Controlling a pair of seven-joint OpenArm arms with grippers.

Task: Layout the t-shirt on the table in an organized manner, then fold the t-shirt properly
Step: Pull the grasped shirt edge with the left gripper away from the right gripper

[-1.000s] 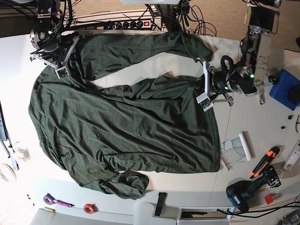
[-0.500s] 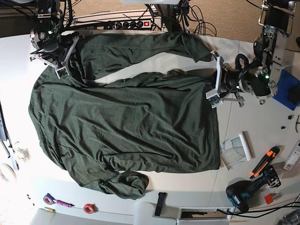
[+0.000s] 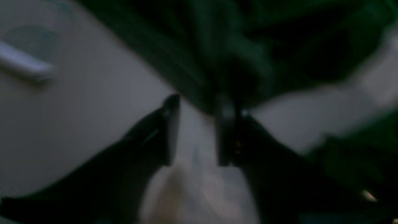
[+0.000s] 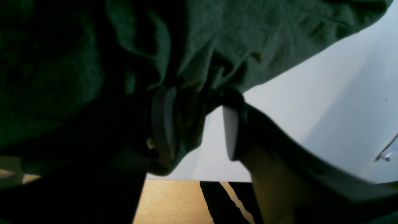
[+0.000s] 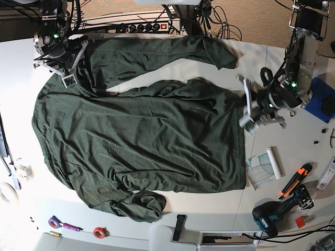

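The dark green t-shirt [image 5: 141, 141] lies spread across the white table [image 5: 21, 63], with one sleeve bunched at the front [image 5: 141, 205] and the upper part folded over along the back [image 5: 152, 52]. My right gripper [image 5: 70, 65] is at the shirt's back left corner. In the right wrist view its fingers [image 4: 231, 130] stand apart, with a bunch of cloth [image 4: 199, 90] against the left finger and a gap before the other finger. My left gripper [image 5: 247, 109] hangs just beyond the shirt's right edge. The blurred left wrist view shows its fingers [image 3: 172, 130] apart with bare table between them.
Right of the shirt lie a paper sheet with a white roll [image 5: 267, 164], an orange utility knife [image 5: 296, 179] and a drill [image 5: 272, 217]. A blue box [image 5: 319, 99] sits at the far right. Tape rolls [image 5: 99, 231] and a black bar [image 5: 179, 227] lie at the front edge.
My left gripper travelled right, pulling the shirt's right side flatter, then came off the cloth past its edge with the fingers apart. The right gripper stayed put.
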